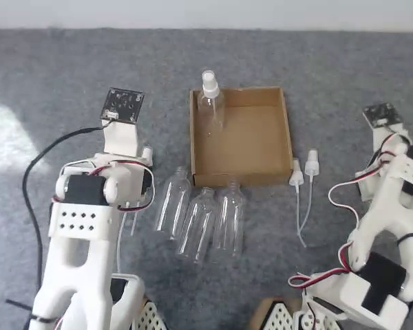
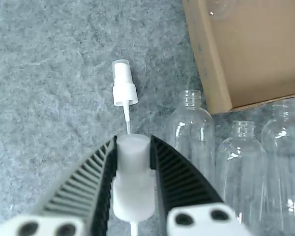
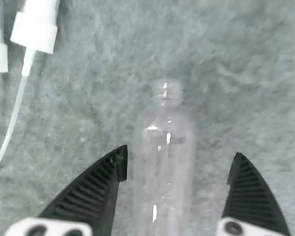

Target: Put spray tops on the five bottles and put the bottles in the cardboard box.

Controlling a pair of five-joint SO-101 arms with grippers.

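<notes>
Gripping a spray top (image 2: 132,184) in my left pincer (image 2: 133,142); right pincer (image 3: 179,153) wide, straddling a bottle (image 3: 163,140), neck pointing away.

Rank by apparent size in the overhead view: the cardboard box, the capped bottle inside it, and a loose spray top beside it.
1. Cardboard box.
2. Capped bottle.
3. Spray top: least bulk, though its thin tube runs about as long as the bottle.

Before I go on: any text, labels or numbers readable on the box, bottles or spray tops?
No readable text anywhere.
Cardboard box, clear bottles, loose spray tops and the spray top in the left pincer: all unmarked.
Circuit board on an arm: marks too small to read.
</notes>
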